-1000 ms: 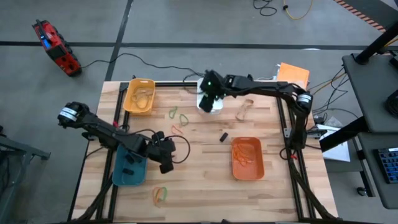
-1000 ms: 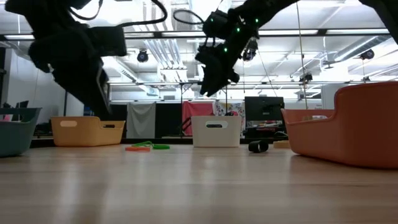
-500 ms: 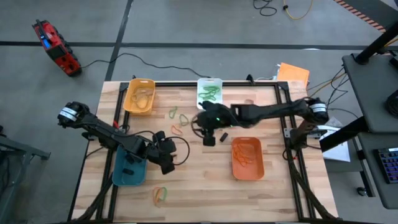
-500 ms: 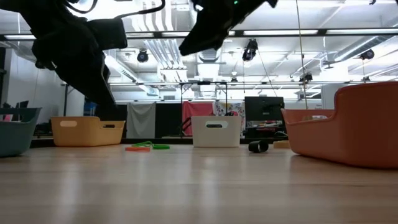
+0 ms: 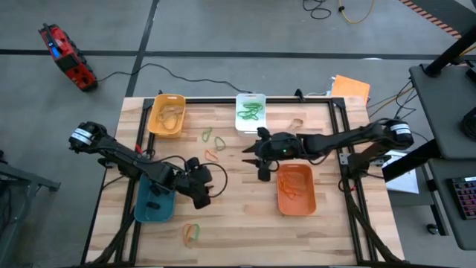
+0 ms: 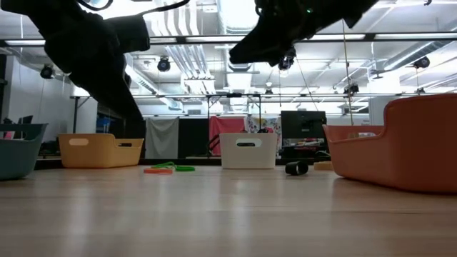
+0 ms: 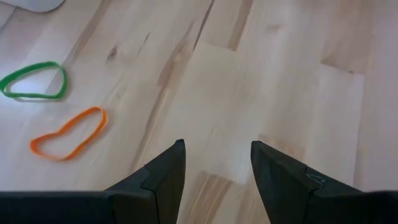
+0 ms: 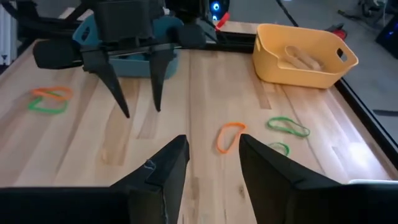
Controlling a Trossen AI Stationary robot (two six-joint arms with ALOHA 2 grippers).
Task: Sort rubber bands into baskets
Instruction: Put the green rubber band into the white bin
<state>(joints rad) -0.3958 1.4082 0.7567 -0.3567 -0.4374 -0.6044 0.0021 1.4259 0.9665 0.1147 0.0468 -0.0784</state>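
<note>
We see a wooden table (image 5: 238, 216) with four baskets: the yellow basket (image 5: 166, 115) at the far left corner holding tan bands, the white basket (image 5: 251, 112) at the far middle holding green bands, the teal basket (image 5: 155, 199) on the left under our left arm, and the orange basket (image 5: 296, 189) on the right holding orange bands. Beyond the table a red tool (image 5: 65, 58) lies on the floor, and an orange box (image 5: 351, 89) sits past the far right corner.

Loose rubber bands remain on the wood. Two green bands (image 5: 213, 136) lie near the white basket, with an orange band (image 5: 212, 155) just beside them. A green-and-orange pair (image 5: 193, 234) lies near the front edge, and a tan band (image 5: 297, 122) sits toward the far right. In the left wrist view a green band (image 7: 34, 81) and an orange one (image 7: 68, 133) lie side by side on bare wood.

Our left gripper (image 5: 198, 186) hangs just right of the teal basket, fingers spread and empty. Our right gripper (image 5: 258, 154) hovers mid-table beside the orange basket's far left corner, fingers apart with nothing between them.

A second ago the right arm stood over the white basket; it has since swung out across the table's middle. The small black piece that lay near the middle then now sits hidden under it. The left arm has stayed put.
</note>
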